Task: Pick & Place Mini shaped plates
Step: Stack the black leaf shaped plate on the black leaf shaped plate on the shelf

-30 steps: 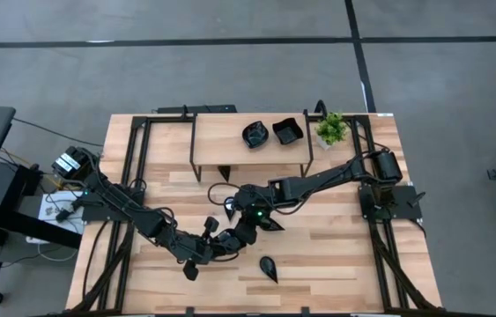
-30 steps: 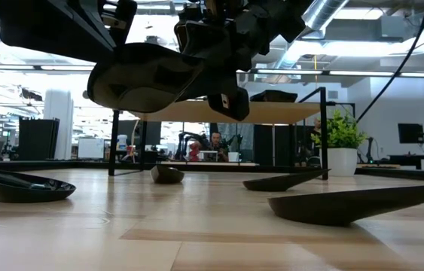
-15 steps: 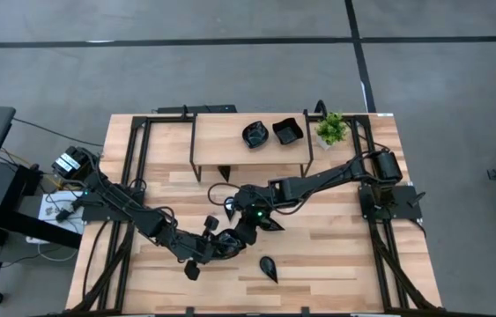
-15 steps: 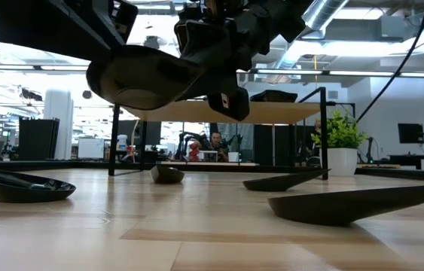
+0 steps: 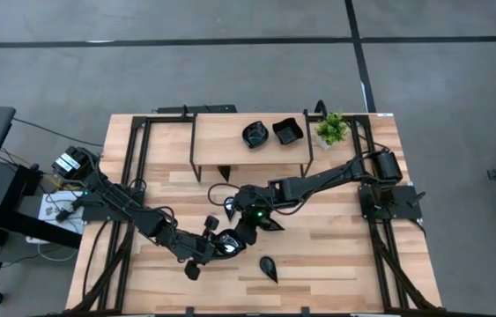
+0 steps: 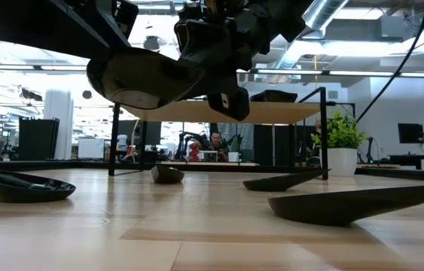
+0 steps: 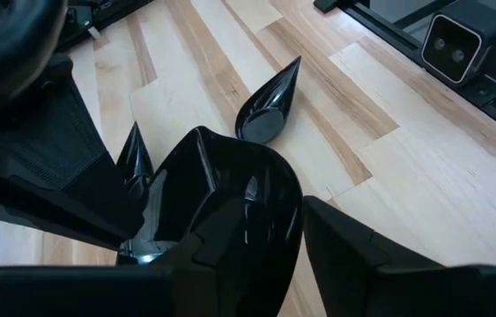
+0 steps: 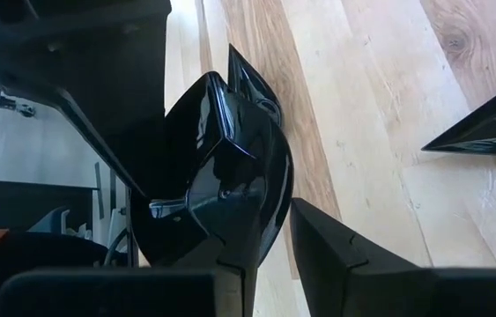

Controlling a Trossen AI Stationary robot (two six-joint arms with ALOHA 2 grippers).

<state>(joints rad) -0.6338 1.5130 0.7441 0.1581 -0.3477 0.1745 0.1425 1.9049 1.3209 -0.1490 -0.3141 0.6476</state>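
Observation:
A glossy black mini plate (image 7: 221,211) hangs above the table's near middle, between both grippers. My right gripper (image 5: 244,231) reaches in from the right and is shut on it. My left gripper (image 5: 219,246) comes from the left and stands open around the same plate, with a gap between the plate and one finger (image 7: 344,255). In the low view the plate (image 6: 142,77) hangs well above the tabletop. Other teardrop plates (image 5: 269,269) (image 5: 270,224) lie on the table. My right gripper pinches the plate's rim (image 8: 256,224) between its two fingers, slanting down from the table's right. The plate is lifted clear of the table and tilted. My left gripper: one finger stands apart from the plate, and the plate hides the other, so I cannot tell whether it touches.
A low wooden shelf (image 5: 221,132) at the far side carries two black plates (image 5: 255,134) (image 5: 287,131). A small potted plant (image 5: 330,129) stands beside it. More plates rest on the table (image 6: 19,186) (image 6: 166,175) (image 6: 283,181) (image 6: 355,205). Black frame rails run along both table sides.
My left gripper has opened around the plate without leaving its place. The plate has stayed in my right gripper and tipped a little, its left end rising in the low view.

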